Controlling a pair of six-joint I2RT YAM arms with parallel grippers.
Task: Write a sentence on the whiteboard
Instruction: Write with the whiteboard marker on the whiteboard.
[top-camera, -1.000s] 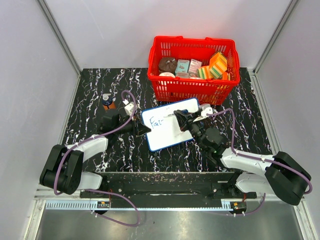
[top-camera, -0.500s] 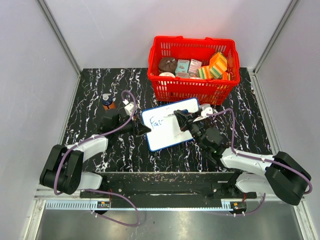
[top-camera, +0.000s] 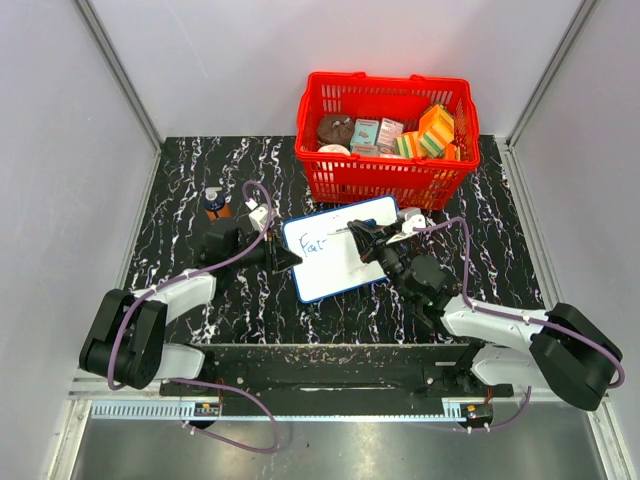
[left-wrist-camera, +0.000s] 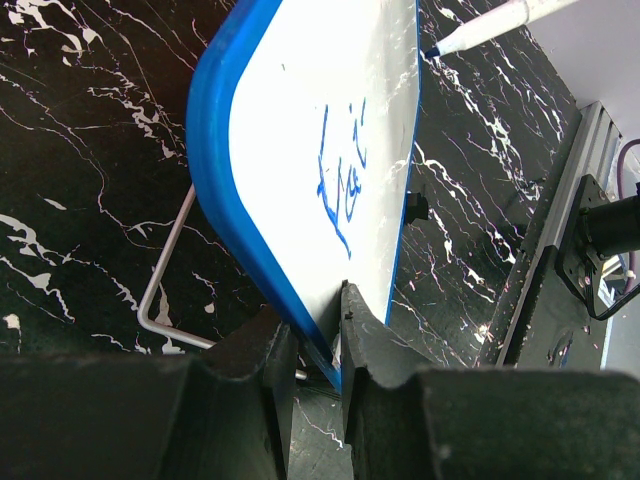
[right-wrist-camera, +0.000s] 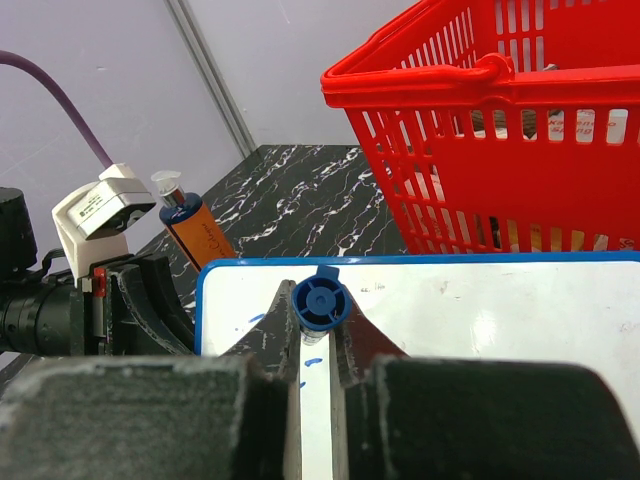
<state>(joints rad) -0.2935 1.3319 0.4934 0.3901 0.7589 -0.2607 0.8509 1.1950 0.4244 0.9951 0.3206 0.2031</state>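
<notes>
While the left gripper (left-wrist-camera: 318, 335) pinched the left edge of the board (top-camera: 335, 262) mid-table, the right gripper (right-wrist-camera: 318, 335) clamped the marker (right-wrist-camera: 318, 300). Its tip stood just right of the writing (top-camera: 314, 243), with bare board farther right

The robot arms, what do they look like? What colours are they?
The left arm and right arm have smooth white shells and chunky round black joints. A thin purple cable loops along each one. The left gripper and right gripper each have two blocky, matte black fingers.
</notes>
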